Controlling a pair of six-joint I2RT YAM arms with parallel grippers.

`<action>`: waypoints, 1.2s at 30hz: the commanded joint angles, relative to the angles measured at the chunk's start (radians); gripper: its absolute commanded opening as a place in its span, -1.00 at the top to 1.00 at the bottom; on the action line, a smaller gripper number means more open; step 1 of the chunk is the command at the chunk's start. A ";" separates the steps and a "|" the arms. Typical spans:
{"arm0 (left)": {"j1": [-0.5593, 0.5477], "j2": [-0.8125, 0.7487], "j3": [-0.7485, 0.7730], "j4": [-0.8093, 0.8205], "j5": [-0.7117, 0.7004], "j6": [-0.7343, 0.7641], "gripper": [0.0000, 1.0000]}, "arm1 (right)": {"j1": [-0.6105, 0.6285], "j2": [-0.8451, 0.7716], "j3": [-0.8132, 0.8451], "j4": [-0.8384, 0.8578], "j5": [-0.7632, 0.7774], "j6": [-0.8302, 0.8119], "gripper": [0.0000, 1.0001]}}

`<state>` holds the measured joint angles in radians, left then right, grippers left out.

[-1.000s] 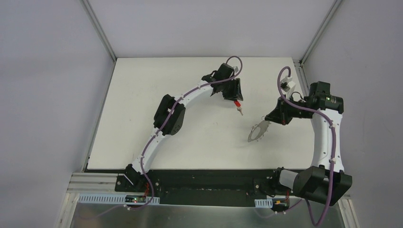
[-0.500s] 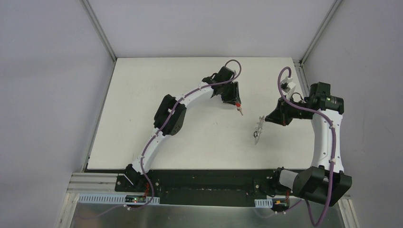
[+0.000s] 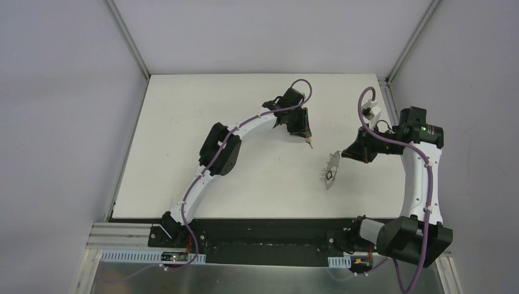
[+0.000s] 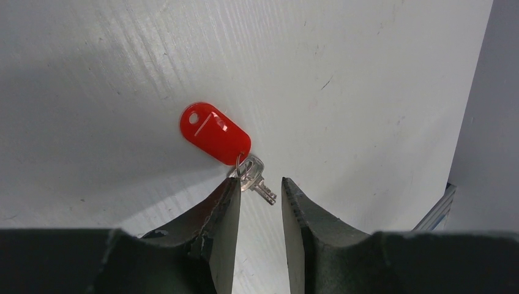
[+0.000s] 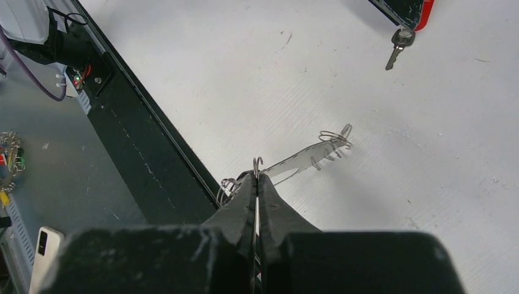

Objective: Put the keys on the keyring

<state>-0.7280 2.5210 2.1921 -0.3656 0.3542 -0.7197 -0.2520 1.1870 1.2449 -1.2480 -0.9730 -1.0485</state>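
Note:
The red-headed key (image 4: 214, 133) lies on the white table with its metal blade (image 4: 256, 176) pointing between my left gripper's fingertips. My left gripper (image 4: 260, 184) is open and just short of the key, and its left fingertip (image 4: 231, 187) is above the key's small wire ring. In the top view the gripper (image 3: 304, 136) covers the red head and only the blade (image 3: 310, 145) shows. My right gripper (image 5: 257, 179) is shut on the edge of the keyring (image 5: 306, 158), a thin grey band with wire loops, held tilted above the table (image 3: 331, 170). The dark-tagged key is not in view.
The black front rail (image 5: 141, 153) runs well clear of the right gripper. Beyond it, off the table, lie a bunch of small rings (image 5: 11, 153) and a white device (image 5: 43, 245). Grey walls enclose the table (image 3: 202, 122) on three sides.
The right gripper has turned the keyring from flat to edge-on and then partly back. The left gripper has shifted slightly over the red head, which now hides in the top view.

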 commanded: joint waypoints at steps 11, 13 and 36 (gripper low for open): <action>-0.013 0.018 -0.012 -0.019 -0.048 -0.037 0.36 | -0.020 -0.026 0.002 -0.058 -0.046 -0.047 1.00; -0.012 0.023 -0.011 -0.018 -0.050 -0.039 0.36 | -0.020 -0.026 0.002 -0.062 -0.048 -0.047 1.00; -0.013 0.050 0.009 0.008 -0.053 -0.058 0.56 | -0.024 -0.038 -0.002 -0.080 -0.055 -0.048 1.00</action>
<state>-0.7338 2.5462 2.1834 -0.3462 0.3286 -0.7624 -0.2642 1.1770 1.2449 -1.2926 -0.9771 -1.0714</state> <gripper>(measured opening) 0.234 0.007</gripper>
